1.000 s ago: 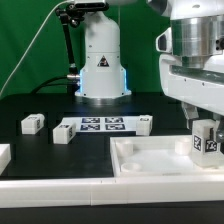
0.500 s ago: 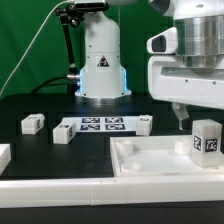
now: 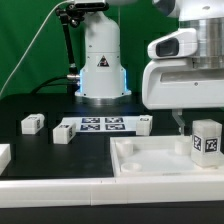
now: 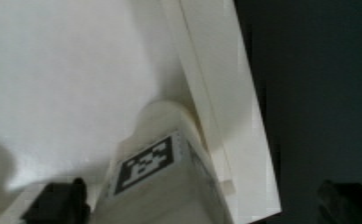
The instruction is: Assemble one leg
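A leg, a stubby white block with a tag on its face, stands upright in the near right corner of the large white tray-like piece at the exterior view's right. My gripper hangs just above it, open and apart from it; one finger shows beside the leg. In the wrist view the leg lies below between the dark fingertips, beside the tray's rim; the gripper holds nothing. Three more legs lie on the black table: one, another, a third.
The marker board lies between the loose legs in front of the arm's white base. Another white part's edge shows at the exterior view's left. A white ledge runs along the front.
My gripper has let go of the leg. The leg stays upright in the tray's corner.
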{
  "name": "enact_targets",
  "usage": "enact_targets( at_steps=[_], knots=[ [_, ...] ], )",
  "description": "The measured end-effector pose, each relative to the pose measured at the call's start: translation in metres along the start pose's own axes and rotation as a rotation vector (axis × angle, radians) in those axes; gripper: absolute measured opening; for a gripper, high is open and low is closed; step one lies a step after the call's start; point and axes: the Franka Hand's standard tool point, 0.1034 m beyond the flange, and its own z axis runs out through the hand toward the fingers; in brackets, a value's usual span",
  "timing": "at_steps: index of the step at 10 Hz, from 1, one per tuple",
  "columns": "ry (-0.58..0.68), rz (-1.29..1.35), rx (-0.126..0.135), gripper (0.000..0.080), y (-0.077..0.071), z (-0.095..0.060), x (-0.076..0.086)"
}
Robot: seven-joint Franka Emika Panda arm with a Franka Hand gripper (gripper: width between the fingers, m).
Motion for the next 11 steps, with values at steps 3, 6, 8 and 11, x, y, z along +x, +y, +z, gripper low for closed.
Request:
enact_targets(
  at_steps=[3,6,8,11],
  knots=[
    [0.045,-0.364,-0.03,0.0648,0.005,-0.001,0.008],
    [0.062,-0.448,-0.032,0.0637,0.006,0.0,0.008],
    [0.061,-0.448,-0.032,0.0289,0.007,0.0,0.008],
    [0.063,-0.382,-0.016,0.0291,0.013,0.0,0.011]
  ],
)
